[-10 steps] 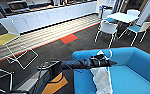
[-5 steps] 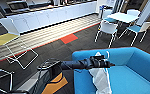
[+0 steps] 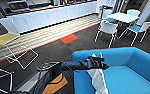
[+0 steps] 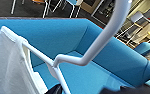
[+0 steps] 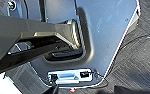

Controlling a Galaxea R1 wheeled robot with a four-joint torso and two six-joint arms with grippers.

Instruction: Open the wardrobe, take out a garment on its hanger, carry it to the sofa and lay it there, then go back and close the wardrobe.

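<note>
one gripper (image 3: 103, 65) holding hanger (image 4: 91, 53) over sofa (image 3: 131, 75)

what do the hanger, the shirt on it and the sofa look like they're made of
The hanger: likely plastic or coated metal, a smooth, glossy white rod.
The shirt: thin, soft white fabric, hanging in folds.
The sofa: bright blue upholstery, smooth and matte; cloth or synthetic, can't tell.
</note>
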